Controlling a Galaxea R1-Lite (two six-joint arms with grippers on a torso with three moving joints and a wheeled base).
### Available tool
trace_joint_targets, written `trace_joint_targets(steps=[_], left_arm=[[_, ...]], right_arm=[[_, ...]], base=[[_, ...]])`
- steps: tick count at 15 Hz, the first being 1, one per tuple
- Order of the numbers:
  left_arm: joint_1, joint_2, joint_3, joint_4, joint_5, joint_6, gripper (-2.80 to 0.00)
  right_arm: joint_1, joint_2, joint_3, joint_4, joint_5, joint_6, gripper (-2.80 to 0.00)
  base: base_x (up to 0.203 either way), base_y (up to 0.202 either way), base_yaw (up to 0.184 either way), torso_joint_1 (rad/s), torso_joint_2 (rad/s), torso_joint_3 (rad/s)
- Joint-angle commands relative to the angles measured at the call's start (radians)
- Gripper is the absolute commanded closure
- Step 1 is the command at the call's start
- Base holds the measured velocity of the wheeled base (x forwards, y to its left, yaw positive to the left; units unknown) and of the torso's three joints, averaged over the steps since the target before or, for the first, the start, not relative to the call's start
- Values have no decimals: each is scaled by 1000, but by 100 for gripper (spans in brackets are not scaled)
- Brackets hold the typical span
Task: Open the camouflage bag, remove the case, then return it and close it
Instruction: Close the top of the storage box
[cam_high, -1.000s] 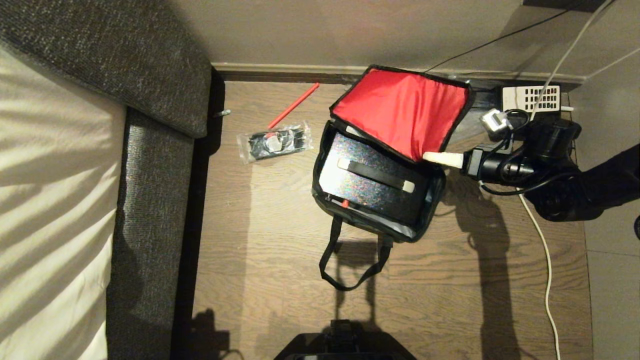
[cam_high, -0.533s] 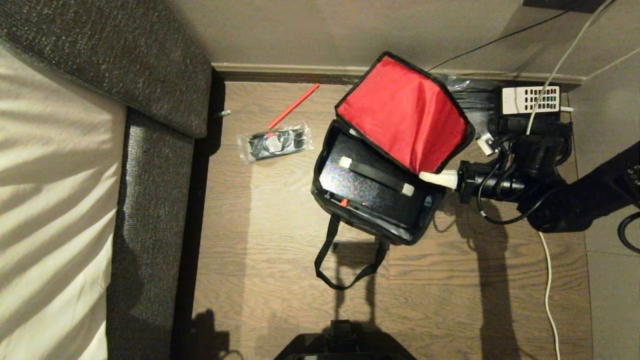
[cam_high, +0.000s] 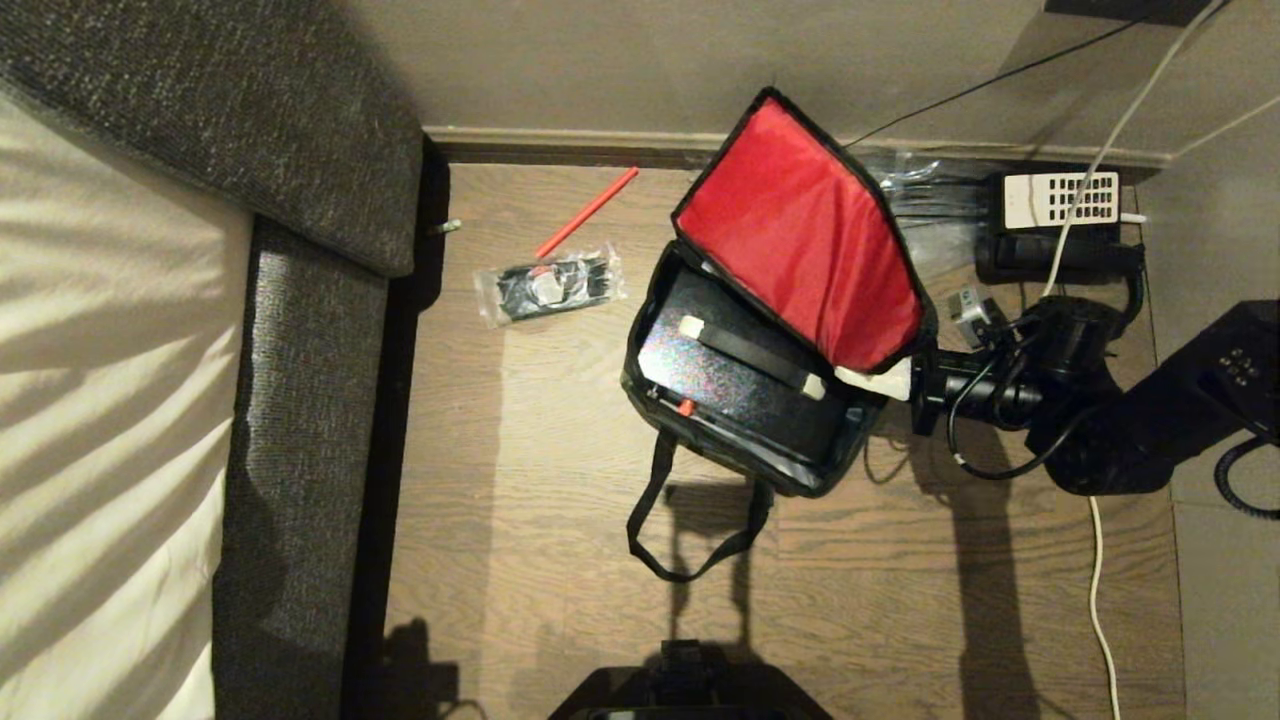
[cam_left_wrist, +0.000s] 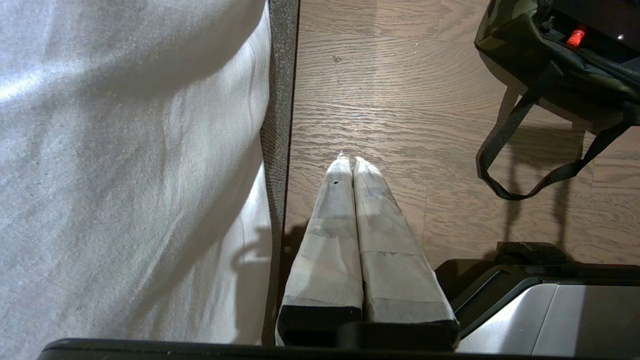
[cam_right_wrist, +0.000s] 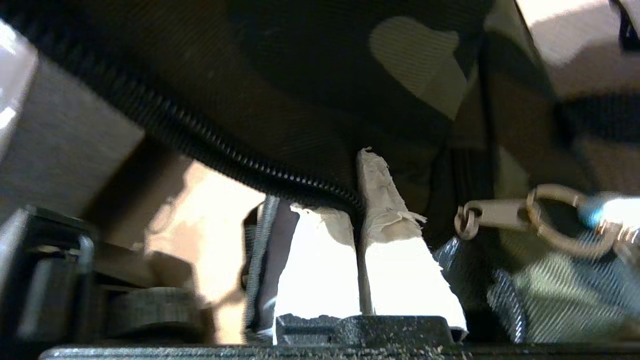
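The camouflage bag (cam_high: 742, 452) lies open on the wooden floor. Its lid, red lining (cam_high: 800, 230) showing, stands tilted up over the far right part. Inside lies the case (cam_high: 730, 390), black and speckled, with a black strap (cam_high: 750, 352) and a red latch (cam_high: 686, 407). My right gripper (cam_high: 878, 378) reaches in from the right and is shut on the lid's lower corner. In the right wrist view the right gripper (cam_right_wrist: 356, 200) pinches the lid's zipper edge (cam_right_wrist: 225, 150). My left gripper (cam_left_wrist: 350, 162) is shut and empty, parked low beside the bed, with the bag (cam_left_wrist: 525, 35) further off.
A clear packet of black items (cam_high: 550, 285) and a red stick (cam_high: 588, 211) lie left of the bag. A black telephone with white keypad (cam_high: 1060, 200) and cables sit by the wall at right. The grey bed frame (cam_high: 300, 400) borders the left. The bag's handle loop (cam_high: 690, 530) trails toward me.
My right gripper has moved nearer and leftward with the lid's corner. The lid was already raised and now leans slightly further over the case.
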Motion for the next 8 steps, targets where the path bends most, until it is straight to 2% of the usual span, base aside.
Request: trace_joint_targets(steps=[1, 6, 8], left_arm=[[0, 0, 2, 0, 0, 0, 0], [0, 0, 2, 0, 0, 0, 0], [0, 0, 2, 0, 0, 0, 0]], right_arm=[[17, 18, 44, -67, 8, -6, 0], [60, 18, 80, -149, 7, -49, 0], [61, 30, 71, -138, -9, -34, 0]], base=[[0, 0, 0, 0, 0, 0], [0, 0, 0, 0, 0, 0], [0, 0, 0, 0, 0, 0]])
